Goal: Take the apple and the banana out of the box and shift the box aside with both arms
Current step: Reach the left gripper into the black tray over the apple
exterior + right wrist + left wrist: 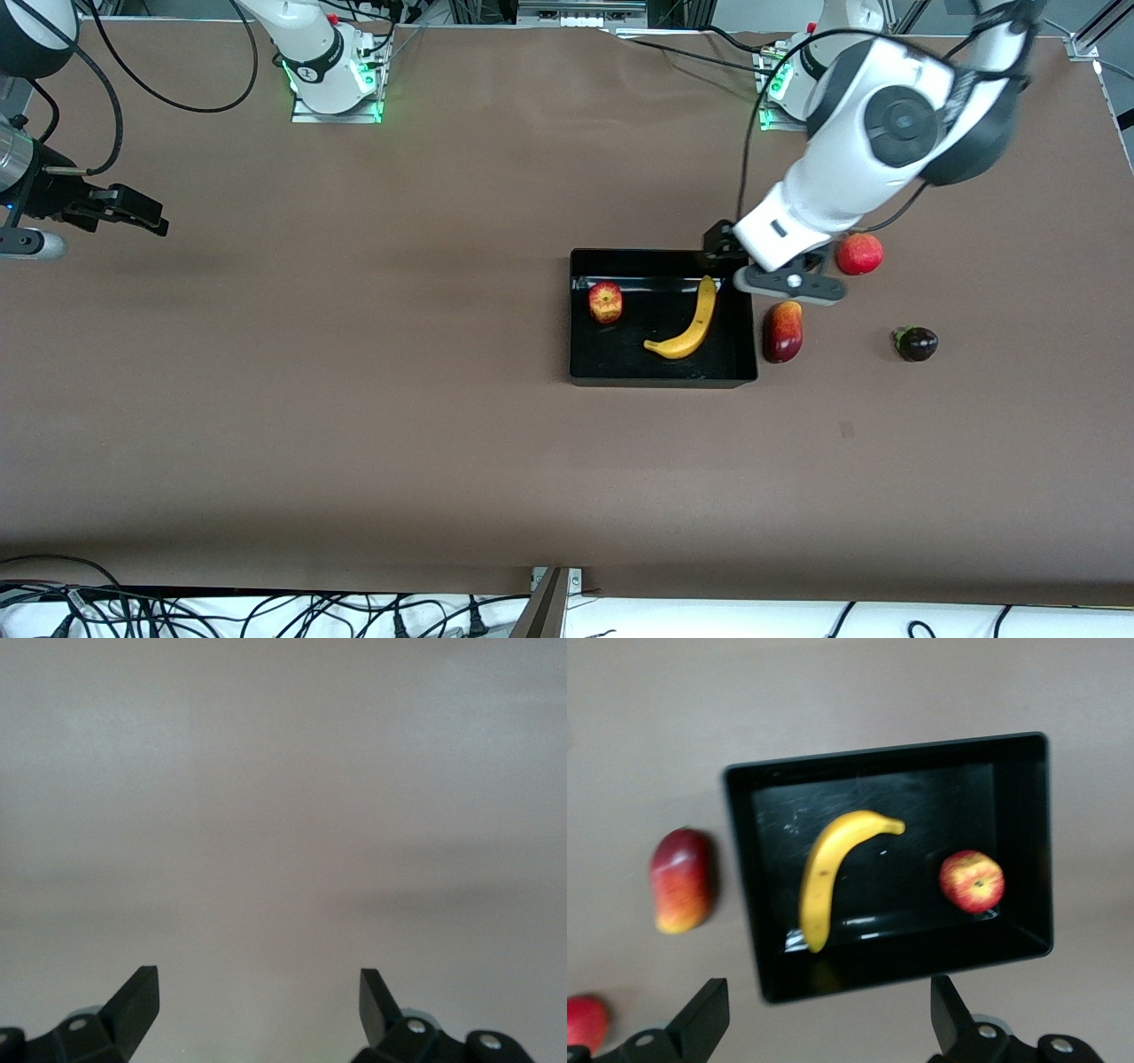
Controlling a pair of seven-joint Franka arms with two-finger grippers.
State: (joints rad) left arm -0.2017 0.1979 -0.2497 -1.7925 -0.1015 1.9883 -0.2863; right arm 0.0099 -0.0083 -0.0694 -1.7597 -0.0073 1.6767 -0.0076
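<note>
Left gripper (824, 1014), spread, apparently above box (663, 378) rim; right gripper (257, 1005) waits.

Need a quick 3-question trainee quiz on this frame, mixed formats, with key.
1. True or false: the banana and the apple both lie in the box.
2. Which fruit lies on the table right beside the box? A) mango B) pomegranate C) apple
3. Fill in: the left gripper, over the box's edge, and the right gripper, over bare table at its own arm's end, both have their fingers ____.

Key: 1 true; 2 A; 3 open.
</note>
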